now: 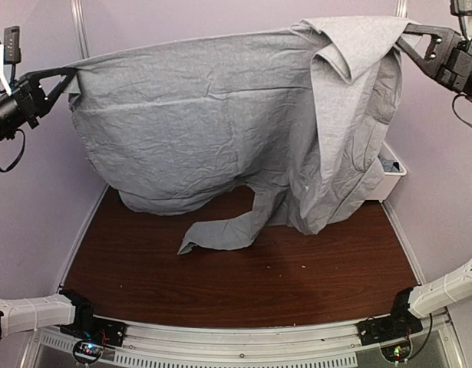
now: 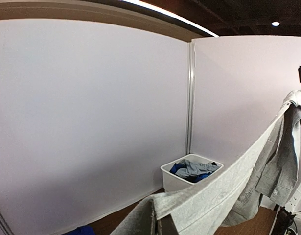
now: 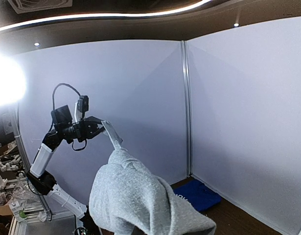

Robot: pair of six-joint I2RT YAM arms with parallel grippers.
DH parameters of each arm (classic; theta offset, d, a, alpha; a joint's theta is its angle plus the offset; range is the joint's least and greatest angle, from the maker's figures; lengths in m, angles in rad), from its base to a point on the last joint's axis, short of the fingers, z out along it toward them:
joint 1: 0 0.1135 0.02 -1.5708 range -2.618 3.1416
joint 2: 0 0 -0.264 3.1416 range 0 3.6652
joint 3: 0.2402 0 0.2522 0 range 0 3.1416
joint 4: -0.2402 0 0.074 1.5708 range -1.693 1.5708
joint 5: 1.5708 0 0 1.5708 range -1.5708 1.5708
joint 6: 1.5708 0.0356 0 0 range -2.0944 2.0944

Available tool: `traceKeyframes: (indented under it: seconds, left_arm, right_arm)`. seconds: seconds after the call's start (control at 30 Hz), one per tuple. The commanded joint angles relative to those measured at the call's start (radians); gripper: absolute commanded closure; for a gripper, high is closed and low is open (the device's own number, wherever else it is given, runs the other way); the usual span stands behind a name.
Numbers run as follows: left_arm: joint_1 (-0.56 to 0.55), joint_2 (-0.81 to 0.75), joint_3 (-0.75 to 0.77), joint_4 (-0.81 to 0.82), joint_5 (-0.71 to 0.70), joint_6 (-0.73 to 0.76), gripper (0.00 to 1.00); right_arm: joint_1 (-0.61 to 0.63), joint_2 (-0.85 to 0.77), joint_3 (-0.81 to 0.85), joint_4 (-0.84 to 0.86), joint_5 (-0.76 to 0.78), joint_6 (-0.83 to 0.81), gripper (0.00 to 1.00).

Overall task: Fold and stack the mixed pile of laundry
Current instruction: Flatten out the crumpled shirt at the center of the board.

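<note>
My left pincer (image 1: 69,75) and right pincer (image 1: 407,34) are clamping a grey garment (image 1: 205,130) aloft, blue and grey clothes (image 2: 193,169) lying in the white bin (image 2: 175,181)

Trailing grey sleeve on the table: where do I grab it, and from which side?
Take the sleeve near its loose end, coming from above on the near side: it lies flat and exposed there, while its upper part runs under the hanging shirt.
</note>
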Motion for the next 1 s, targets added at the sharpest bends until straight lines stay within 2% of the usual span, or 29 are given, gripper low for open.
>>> traceKeyframes:
  seconds: [0.0,0.07,0.13,0.37,0.43,0.5,0.6,0.7,0.8,0.87,0.9,0.97]
  left_arm:
    - [0.005,0.009,0.090,0.004,0.057,-0.001,1.00]
    - [0.004,0.017,0.091,0.003,0.015,-0.013,1.00]
    - [0.004,0.031,0.077,-0.014,-0.070,-0.024,1.00]
    - [0.005,0.126,-0.116,-0.003,-0.308,-0.054,1.00]
    - [0.006,0.157,-0.210,0.037,-0.319,-0.066,1.00]
    - [0.006,0.182,-0.319,0.102,-0.327,-0.073,1.00]
    - [0.006,0.256,-0.444,0.171,-0.412,-0.080,1.00]
    - [0.018,0.387,-0.510,0.241,-0.490,-0.077,1.00]
    - [0.047,0.561,-0.495,0.295,-0.504,-0.080,1.00]
    - [0.059,0.684,-0.424,0.264,-0.526,-0.080,0.96]
    - [0.062,0.733,-0.384,0.232,-0.542,-0.080,0.88]
    - [0.063,0.781,-0.344,0.203,-0.554,-0.083,0.73]
  right_arm:
    - [-0.005,-0.023,0.091,0.053,-0.084,0.032,1.00]
    - [-0.004,-0.021,0.094,0.064,-0.055,0.031,1.00]
    - [-0.004,-0.018,0.075,0.063,0.041,0.013,1.00]
    - [-0.020,-0.006,-0.168,0.115,0.498,-0.077,1.00]
    - [-0.099,0.000,-0.310,0.156,0.458,-0.043,1.00]
    - [-0.275,0.000,-0.484,0.254,0.289,0.040,1.00]
    - [-0.413,0.055,-0.699,0.390,0.133,0.100,1.00]
    - [-0.475,0.224,-0.743,0.454,0.078,0.094,1.00]
    - [-0.497,0.458,-0.643,0.439,0.064,0.081,0.99]
    - [-0.502,0.615,-0.495,0.337,0.045,0.082,0.74]
    - [-0.502,0.667,-0.418,0.282,0.037,0.084,0.62]
    - [-0.498,0.696,-0.393,0.240,0.027,0.092,0.40]
